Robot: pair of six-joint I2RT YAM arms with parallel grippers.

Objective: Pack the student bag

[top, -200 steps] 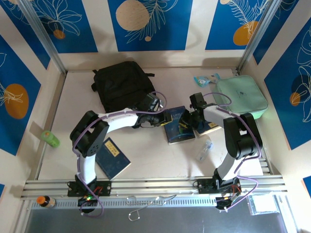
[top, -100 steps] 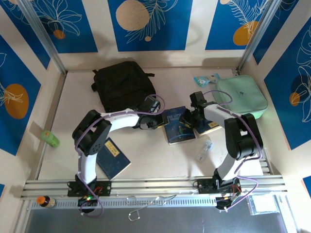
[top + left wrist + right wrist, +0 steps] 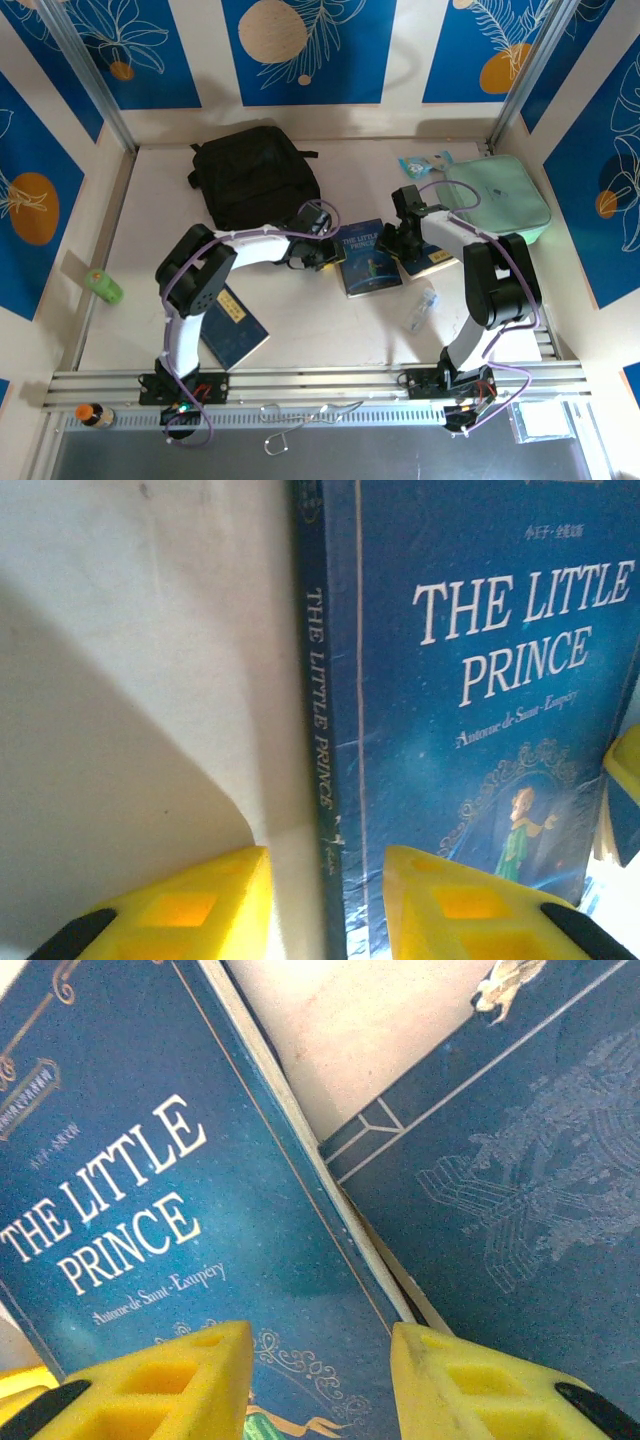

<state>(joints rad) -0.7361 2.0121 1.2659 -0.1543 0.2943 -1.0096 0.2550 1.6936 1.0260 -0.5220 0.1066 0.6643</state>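
Lettering dominates both wrist views: a dark blue book [image 3: 480,730] carries "THE LITTLE PRINCE" in pale capitals on its cover, "Antoine de Saint-Exupéry" in small gold script beneath, a short line of Chinese characters above that is too fine to read, and the title again down its spine.

The left gripper [image 3: 325,900] has its jaws parted and holds nothing. The spine runs up between them, with one yellow pad over bare table and the other over the cover. The right gripper [image 3: 320,1380] is likewise parted and holds nothing. One of its pads sits over the title cover, the other over a second blue book [image 3: 520,1180] with pale line ornament, and the title book's edge overlaps that second book between the jaws.

From above, the student bag [image 3: 255,178] lies flat just beyond the left gripper on its outer side, apart from the book. A mint-green case [image 3: 497,200] lies beyond the right gripper on its outer side.

The table [image 3: 300,310] is pale and matte. Blue wall panels [image 3: 300,50] with white leaf drawings and orange discs enclose it.
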